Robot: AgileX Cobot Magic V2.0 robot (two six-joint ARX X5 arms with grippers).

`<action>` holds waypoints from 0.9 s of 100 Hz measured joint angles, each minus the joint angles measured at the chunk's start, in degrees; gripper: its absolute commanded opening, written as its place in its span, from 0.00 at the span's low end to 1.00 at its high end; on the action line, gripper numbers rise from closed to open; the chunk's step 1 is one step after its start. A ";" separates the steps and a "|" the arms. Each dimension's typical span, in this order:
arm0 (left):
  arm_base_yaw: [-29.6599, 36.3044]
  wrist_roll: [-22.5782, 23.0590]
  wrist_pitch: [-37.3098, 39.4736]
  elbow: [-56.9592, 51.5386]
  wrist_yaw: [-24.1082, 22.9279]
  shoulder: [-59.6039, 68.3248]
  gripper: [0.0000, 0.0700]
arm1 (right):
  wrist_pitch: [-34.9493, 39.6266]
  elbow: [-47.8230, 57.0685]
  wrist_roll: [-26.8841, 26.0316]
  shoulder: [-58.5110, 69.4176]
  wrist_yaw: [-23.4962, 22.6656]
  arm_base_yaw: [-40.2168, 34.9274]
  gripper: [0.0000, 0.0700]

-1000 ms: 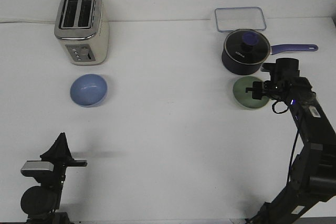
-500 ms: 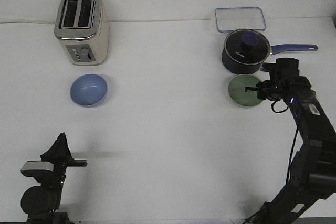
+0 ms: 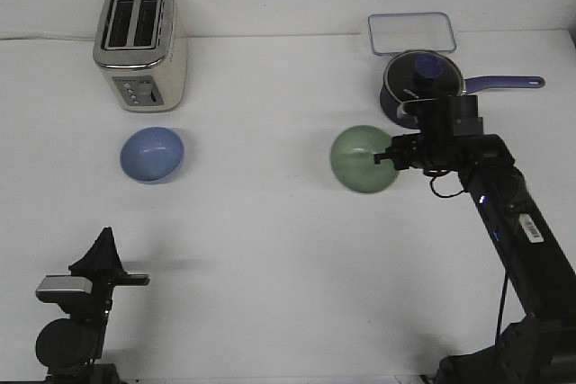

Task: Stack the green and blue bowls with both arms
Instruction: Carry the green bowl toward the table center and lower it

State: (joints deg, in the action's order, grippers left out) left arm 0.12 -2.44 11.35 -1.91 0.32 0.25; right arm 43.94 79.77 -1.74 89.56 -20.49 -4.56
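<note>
Front view only, looking forward over the white table (image 3: 270, 249). Right gripper (image 3: 385, 157) clamped on the rim of the green bowl (image 3: 362, 159), jaws narrow on the edge at the bowl's three o'clock side; bowl tipped so the hollow faces the camera, seemingly carried clear of the tabletop, though contact underneath hard to judge. Gripped by the rim, probably, because a thin lip is the only part such pointed jaws can pinch. Blue bowl (image 3: 152, 154) upright at nine o'clock from the green one, well apart, just below the toaster (image 3: 140, 45). Left gripper (image 3: 101, 256) parked low at the seven o'clock corner, far from both bowls; jaw state not readable from here, only a pointed black silhouette. Both bowls small, round, matte, smooth-walled, same size, pale sage against pale periwinkle. Toaster cream-sided with brushed metal top and two slots. At one o'clock from the green bowl, dark navy saucepan (image 3: 421, 89) with glass lid and purple handle, partly hidden behind the arm; beyond it a clear rectangular container lid (image 3: 410, 31) with blue rim.
</note>
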 measured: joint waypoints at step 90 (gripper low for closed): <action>0.00 0.00 0.00 0.00 0.00 0.00 0.02 | -12.98 -16.17 -6.36 3.19 6.60 -25.88 0.00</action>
State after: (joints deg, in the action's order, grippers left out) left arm 0.12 -2.44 11.35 -1.91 0.32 0.25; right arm 30.96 63.59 -8.10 92.75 -13.89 -30.44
